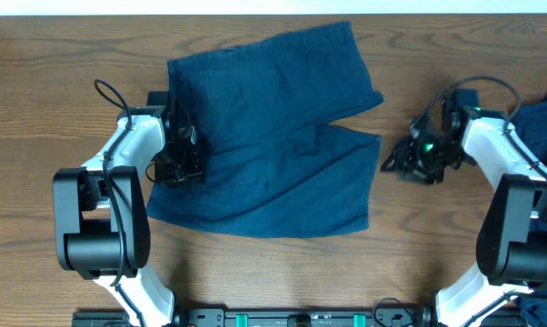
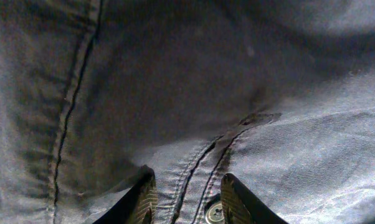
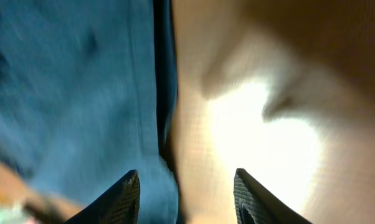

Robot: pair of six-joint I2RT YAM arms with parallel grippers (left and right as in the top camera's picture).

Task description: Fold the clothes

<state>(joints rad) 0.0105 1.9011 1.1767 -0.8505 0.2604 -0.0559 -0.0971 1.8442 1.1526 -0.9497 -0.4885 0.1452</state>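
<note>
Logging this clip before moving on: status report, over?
Left gripper open, straddling fly seam of shorts. Right gripper open beside leg hem. Shorts flat, unfolded. Nothing in the way; second garment far right.

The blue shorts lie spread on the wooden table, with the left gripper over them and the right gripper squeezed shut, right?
Not quite: the right gripper is open, its fingers apart at the edge of the shorts, as the right wrist view shows. The rest holds.

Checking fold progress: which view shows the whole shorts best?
Overhead: the shorts lie spread flat, both legs visible. Left wrist shows only seams and a button close up; right wrist, a blurred hem edge.
</note>
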